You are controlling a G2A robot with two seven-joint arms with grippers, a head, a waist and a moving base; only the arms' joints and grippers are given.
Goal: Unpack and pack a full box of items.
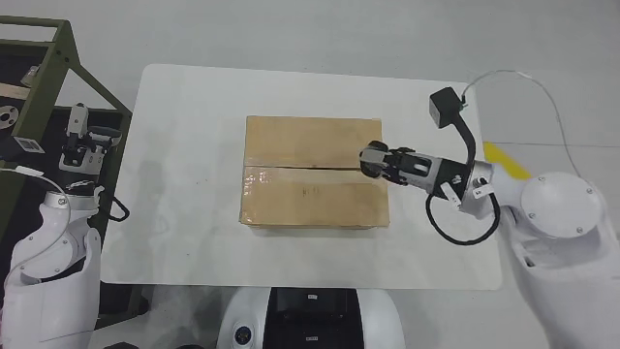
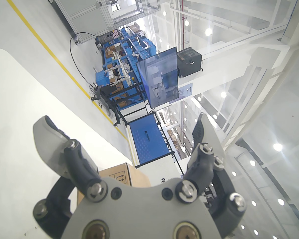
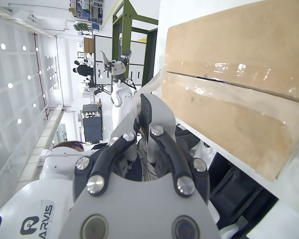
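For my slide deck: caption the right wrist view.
Right gripper shut on a clear tape strip leading from the closed box's seam.

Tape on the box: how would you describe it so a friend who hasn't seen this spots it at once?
On the white table sits a brown cardboard box, its two top flaps meeting at a middle seam. The tape is the clear, glossy strip along that seam. Unlike the dull cardboard, it shines, and one end peels off the box's edge into the shut right gripper.
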